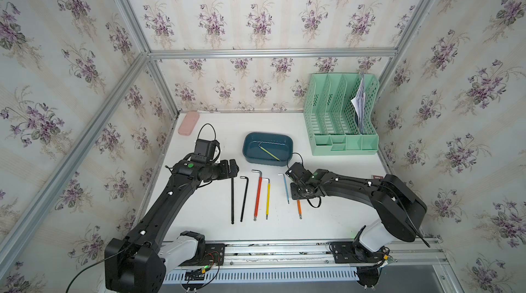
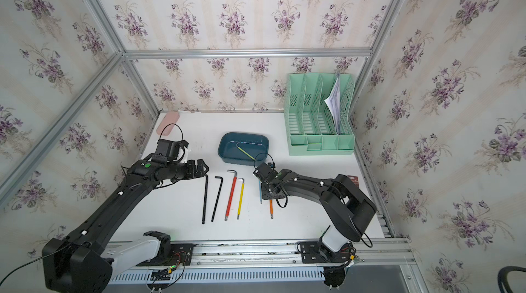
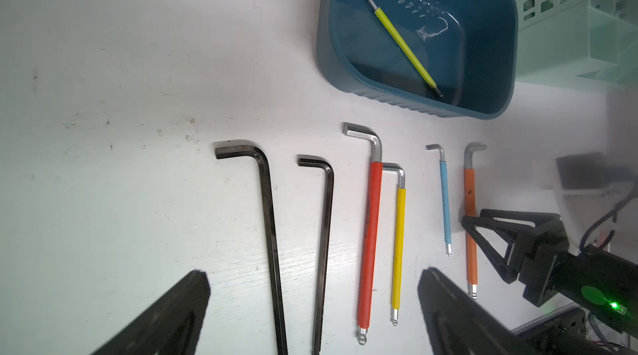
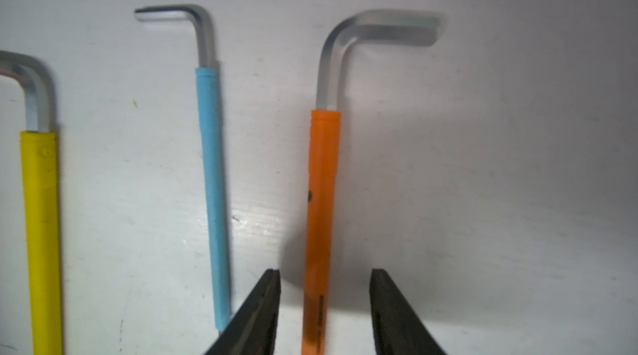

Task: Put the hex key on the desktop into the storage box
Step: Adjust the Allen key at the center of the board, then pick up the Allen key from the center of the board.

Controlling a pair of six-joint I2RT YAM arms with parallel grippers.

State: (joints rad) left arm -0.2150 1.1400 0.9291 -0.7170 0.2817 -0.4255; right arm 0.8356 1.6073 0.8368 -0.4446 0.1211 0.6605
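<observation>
Right claw: my right claw (image 4: 325, 272) sits low over the desktop (image 1: 205, 214). Its jaws are parted and straddle the orange hex key (image 4: 324, 180), with a gap showing on each side, so nothing is gripped.
Left claw: my left claw (image 3: 314, 275) is spread wide and empty. I see it hanging above the bent ends of the black keys.
Orange hex key: it lies flat on the desktop at the right end of the row, its short arm pointing away from the others.
Row on the desktop: from my left I count a thick black hex key (image 3: 271, 232), a thinner black hex key (image 3: 326, 232), a red hex key (image 3: 371, 232), a yellow hex key (image 3: 398, 249) and a blue hex key (image 3: 445, 205). The blue one is just beside the orange.
Storage box: the storage box (image 1: 266, 162) stands beyond the row and holds one lime hex key (image 1: 269, 153), lying diagonally.
Background: a mint file rack (image 1: 341, 140) is at the far right and a pink case (image 1: 188, 123) is in the far left corner.
</observation>
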